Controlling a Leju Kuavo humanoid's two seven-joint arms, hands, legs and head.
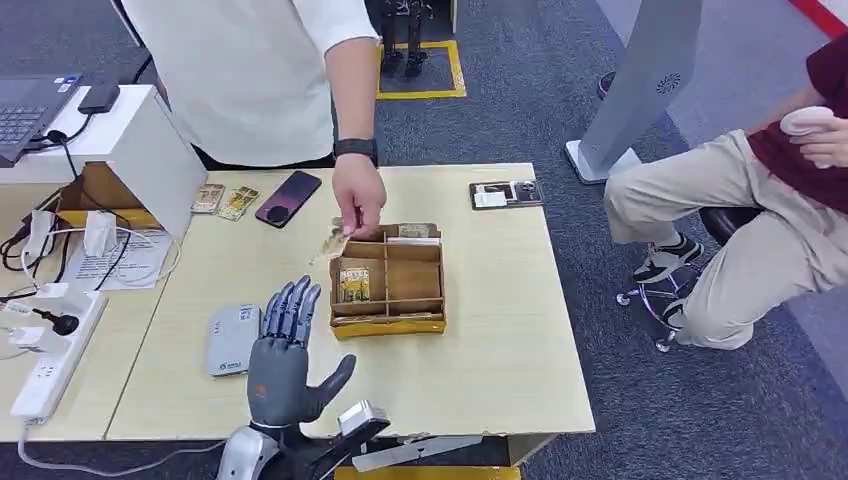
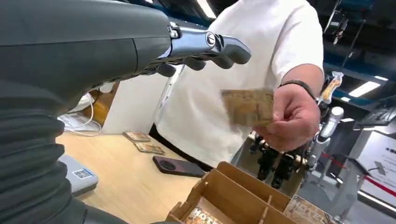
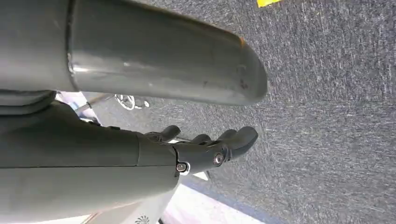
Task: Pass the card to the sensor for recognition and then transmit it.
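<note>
Left hand (image 1: 285,355) empty, fingers spread | person's hand (image 1: 358,205) holds card (image 1: 333,243), print blurred | right hand (image 3: 210,149) empty, fingers loosely apart

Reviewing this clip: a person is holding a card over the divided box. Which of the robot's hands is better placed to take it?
Left. The left hand is raised over the table, fingers apart, close to the card that the person's hand holds out. The right hand hangs by the floor.

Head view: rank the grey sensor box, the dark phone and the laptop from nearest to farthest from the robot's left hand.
Left hand is raised, open, over the table's near edge.
1. Grey sensor box, just beside it on the left.
2. Dark phone, at the table's far edge.
3. Laptop, far left corner.
</note>
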